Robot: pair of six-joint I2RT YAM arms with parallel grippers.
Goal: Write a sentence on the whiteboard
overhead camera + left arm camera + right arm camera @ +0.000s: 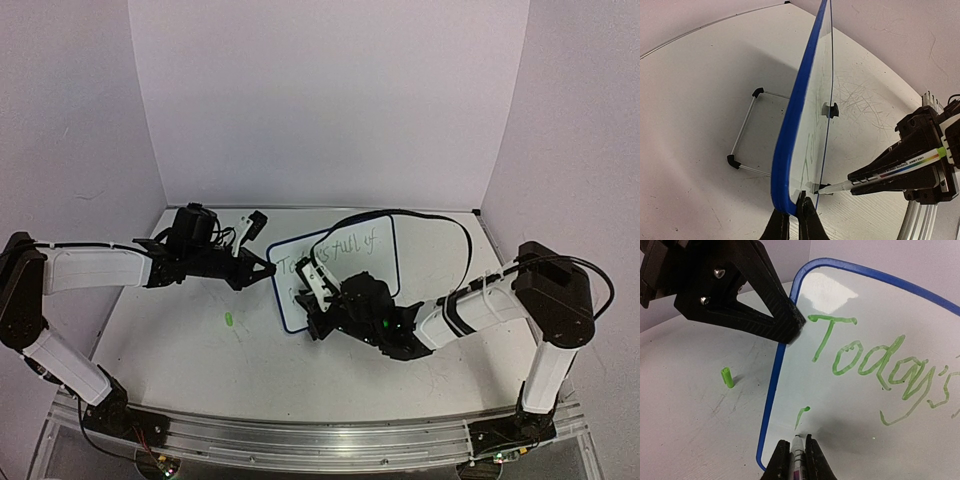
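The whiteboard point(360, 248) stands tilted on the table, with a blue frame point(790, 125). My left gripper point(796, 210) is shut on the frame's left edge, seen from above as the left gripper point(270, 270). On the board the sentence point(875, 367) reads "Today's" in green, and from above its top line runs on to "full of". A short green stroke point(802, 415) begins a second line. My right gripper point(797, 442) is shut on a marker point(798, 452), whose tip rests on the board just below that stroke.
A green marker cap point(728, 377) lies on the table left of the board, also visible as the cap point(229, 320) from above. The board's wire stand point(745, 130) with black feet reaches out behind it. White walls enclose the table.
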